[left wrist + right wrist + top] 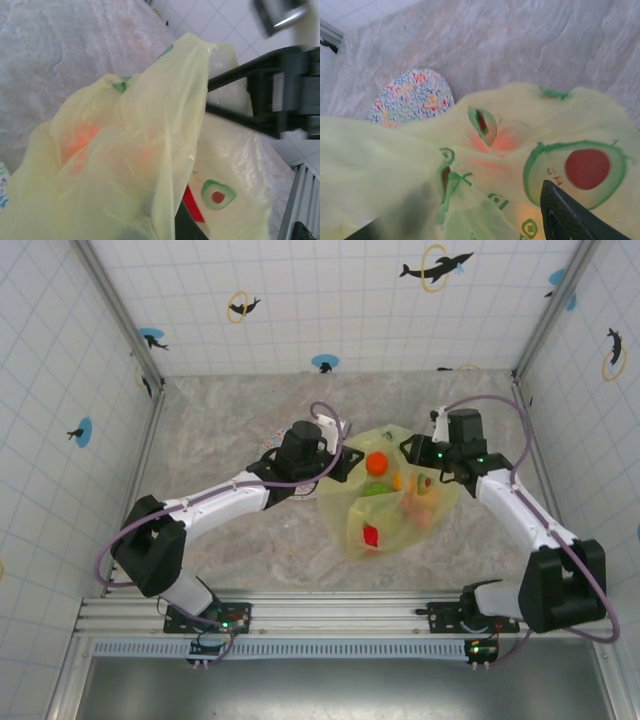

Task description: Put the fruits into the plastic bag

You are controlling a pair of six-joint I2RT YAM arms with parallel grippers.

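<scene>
Your plastic bag [392, 522] holds orange, green, red, yellow fruits [377, 464]; left jaws pinch its rim; right jaws, nothing.

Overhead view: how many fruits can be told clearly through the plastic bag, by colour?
orange fruit: 1
green fruit: 1
red fruit: 1
yellow fruit: 1
Total: 4 clearly seen inside the plastic bag; the blurred shapes on its right side cannot be counted.
</scene>
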